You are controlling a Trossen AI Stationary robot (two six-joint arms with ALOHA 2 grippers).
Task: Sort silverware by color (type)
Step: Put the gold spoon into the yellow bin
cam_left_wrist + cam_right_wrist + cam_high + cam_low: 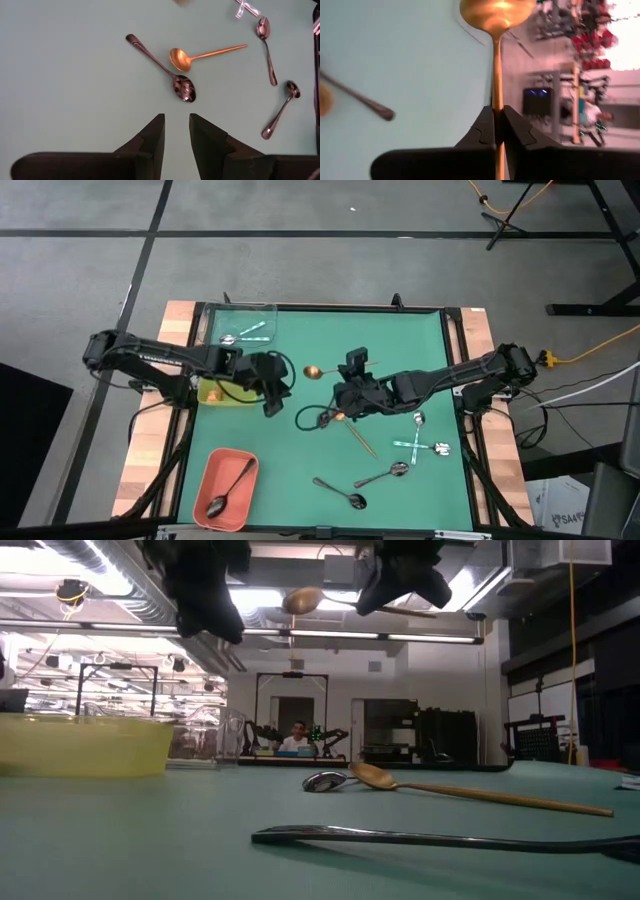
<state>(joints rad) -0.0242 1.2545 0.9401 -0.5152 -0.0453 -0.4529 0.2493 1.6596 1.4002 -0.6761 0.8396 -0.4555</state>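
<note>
The green mat (300, 470) covers the table top, flat and matte, and everything else is placed from it. Two dark arms reach in over it, one from each side.

Three trays show. A salmon-orange tray (205, 480), rounded and rectangular, sits at the mat's near left corner with one dark spoon (231, 487) lying in it. A yellow-green tray (210, 392) rests at the mat's left edge, partly hidden under the left arm. A clear tray (262, 308) stands at the far left corner and holds thin silver pieces whose number I cannot tell.

The left gripper (176, 131) hangs above the mat just beside the yellow-green tray, its two blunt fingers parted with bare mat between them, holding nothing.

The right gripper (498, 120) is above the mat's middle, its fingers pressed tight on the thin handle of a copper spoon (494, 12), whose round glossy bowl sticks out beyond the fingertips, lifted clear of the mat.

Loose on the mat's near right part lie a second copper spoon (181, 58), two dark spoons (183, 87) and (386, 474), and shiny silver spoons (420, 420) near the right edge, overlapping so I cannot count them.
</note>
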